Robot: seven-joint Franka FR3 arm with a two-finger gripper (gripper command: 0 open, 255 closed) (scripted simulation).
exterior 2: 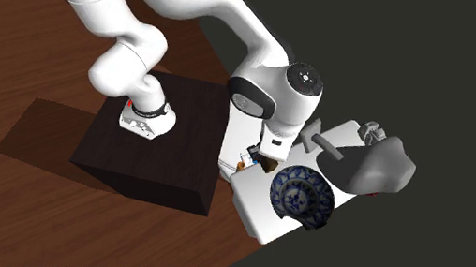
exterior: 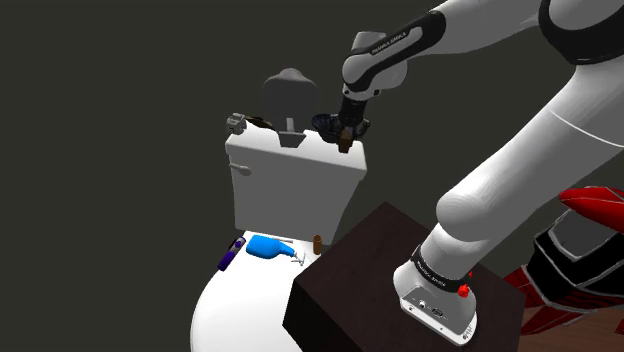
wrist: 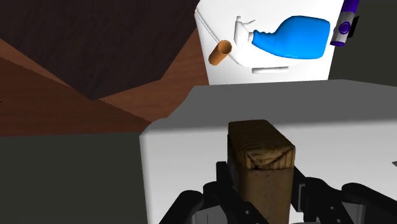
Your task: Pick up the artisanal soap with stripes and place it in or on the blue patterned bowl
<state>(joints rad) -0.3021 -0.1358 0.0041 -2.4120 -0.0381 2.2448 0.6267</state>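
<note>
Soap [wrist: 261,167] (a brown block) was clasped upright between the gripper [wrist: 263,194] fingers over the tank lid [wrist: 356,127], near its edge, presumably for carrying to the bowl [exterior 2: 302,195].

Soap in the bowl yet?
No, the gripper is shut on the soap above the white tank, and the blue patterned bowl beside it sits empty.
</note>
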